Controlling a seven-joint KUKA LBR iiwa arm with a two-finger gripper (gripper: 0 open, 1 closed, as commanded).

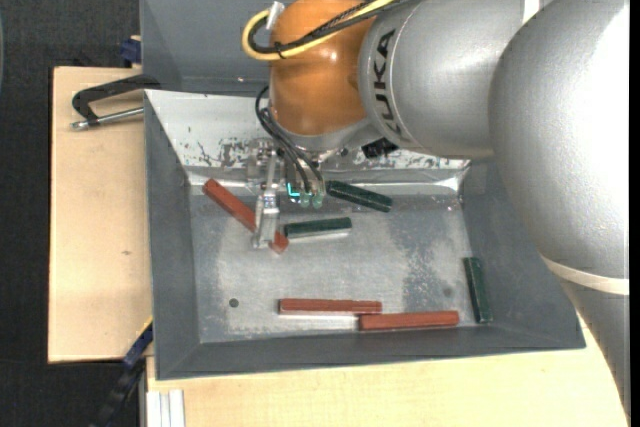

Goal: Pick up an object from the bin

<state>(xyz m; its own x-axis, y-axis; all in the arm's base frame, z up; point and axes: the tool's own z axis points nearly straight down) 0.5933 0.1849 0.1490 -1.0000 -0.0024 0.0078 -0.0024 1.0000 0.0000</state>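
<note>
Claw (268, 215): low in the grey bin's (170, 255) upper left; whether spread or pinching, cannot tell.
Red stick (230, 203): directly under the claw, long axis slanting from upper left to lower right.
Nearest neighbour: dark green stick (316, 228), just right of the claw, nearly level.

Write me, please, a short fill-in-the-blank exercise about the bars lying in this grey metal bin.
1. The gripper hangs over a slanted flat red bar in the view's ___ half of the grey metal bin.
2. The two long bars by the bin's front wall are ___ in colour.
3. The bin holds ___ dark green bars.
Missing words: left; red; three.
</note>
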